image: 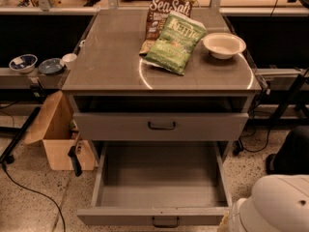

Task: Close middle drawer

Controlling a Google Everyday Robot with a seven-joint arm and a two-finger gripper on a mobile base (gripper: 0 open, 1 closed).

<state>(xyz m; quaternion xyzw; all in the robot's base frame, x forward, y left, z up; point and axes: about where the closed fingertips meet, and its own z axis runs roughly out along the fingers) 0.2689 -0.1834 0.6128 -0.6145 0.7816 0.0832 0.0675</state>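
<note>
Cabinet top point(108, 57): bowl point(223, 45), chip bags point(175, 42); middle drawer point(159, 180) pulled out, bare floor; tool off-frame, state unseen

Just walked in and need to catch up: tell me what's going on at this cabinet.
A robot is meant to shut the middle drawer, which stands pulled far out and empty. Nothing touches it: the tool is out of view, and only the robot's white rounded arm shows at lower right. Two chip bags and a bowl sit on the cabinet top.

I see the middle drawer point(159, 185) open from above; my white arm point(275, 207) crowds its right front corner; gripper out of view.
</note>
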